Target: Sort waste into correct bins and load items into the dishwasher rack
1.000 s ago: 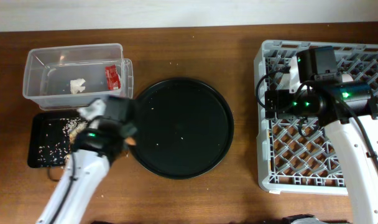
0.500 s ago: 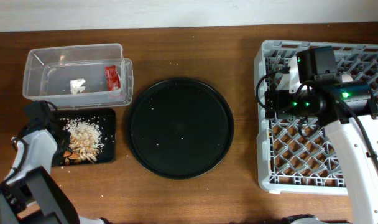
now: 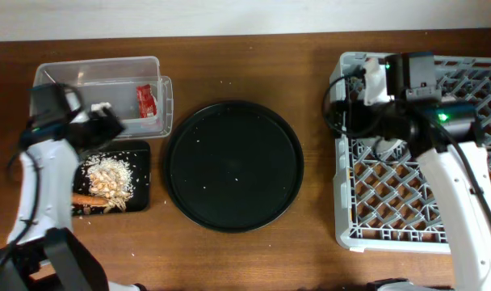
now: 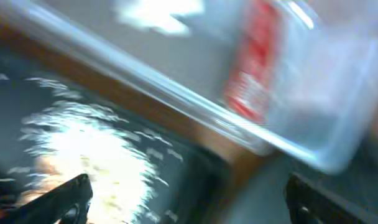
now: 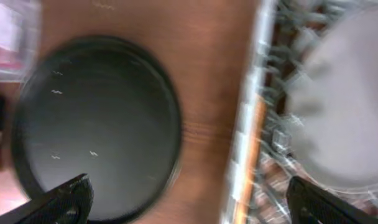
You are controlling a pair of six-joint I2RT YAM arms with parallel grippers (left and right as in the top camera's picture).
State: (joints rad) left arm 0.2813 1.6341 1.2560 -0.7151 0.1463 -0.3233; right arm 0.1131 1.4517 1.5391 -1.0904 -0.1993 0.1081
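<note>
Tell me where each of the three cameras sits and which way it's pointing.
Overhead: fixed above the table, looking straight down at tub, black tray, round tray and rack; left arm and right arm show.
Left wrist: on the left arm, tilted down across the scraps toward the wrapper in the tub; its fingers show at the bottom corners.
Right wrist: on the right arm, looking down at the rack edge, a plate and the round tray; its fingers show likewise.
Shared: overhead and right wrist both see the round tray; overhead and left wrist, the wrapper.

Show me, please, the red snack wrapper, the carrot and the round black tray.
red snack wrapper (image 3: 146, 101): overhead view, middle of the wrapper.
carrot (image 3: 86, 197): overhead view, middle of its length.
round black tray (image 3: 229, 137): overhead view, bare floor.
</note>
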